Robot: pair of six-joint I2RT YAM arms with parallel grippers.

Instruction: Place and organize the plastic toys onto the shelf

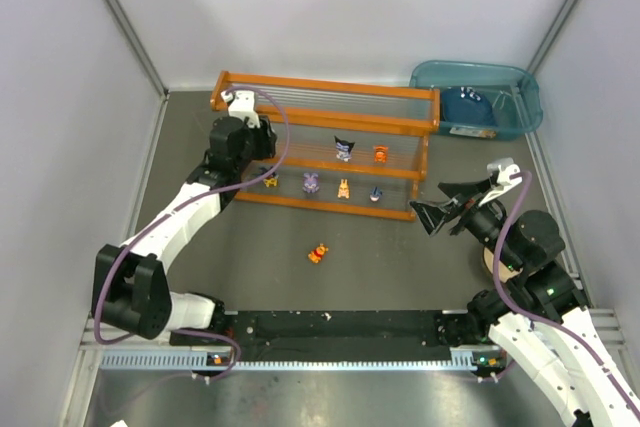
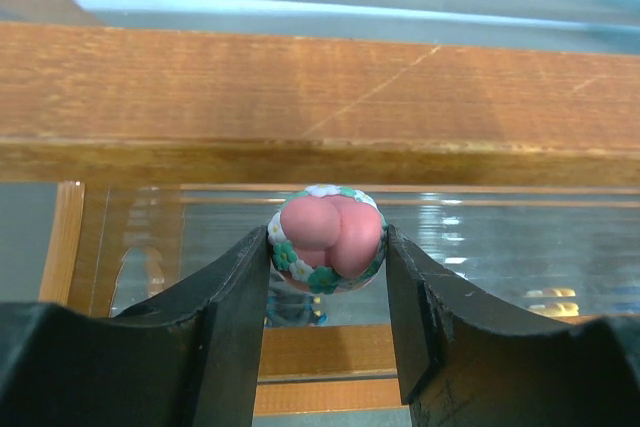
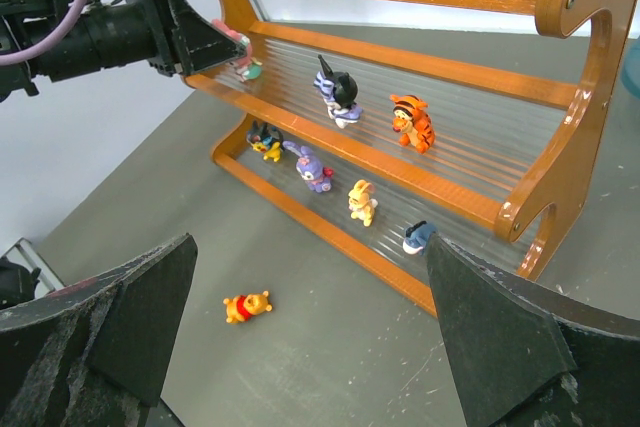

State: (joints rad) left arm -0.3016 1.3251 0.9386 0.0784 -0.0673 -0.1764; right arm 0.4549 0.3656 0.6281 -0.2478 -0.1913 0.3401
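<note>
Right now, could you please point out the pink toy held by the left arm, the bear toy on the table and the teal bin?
pink toy [image 2: 328, 237], left wrist view, on its rounded pink middle.
bear toy [image 1: 318, 253], top view, on its body.
teal bin [image 1: 470, 64], top view, on its far rim.

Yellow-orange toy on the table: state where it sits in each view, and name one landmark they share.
Top external: the yellow-orange toy lies on the table, centre, in front of the shelf.
Left wrist: not in it; only the left end effector gripping a pink toy at the shelf.
Right wrist: lower left, on the table before the shelf.
Shared landmark: the shelf's orange frame, seen in all three.
</note>
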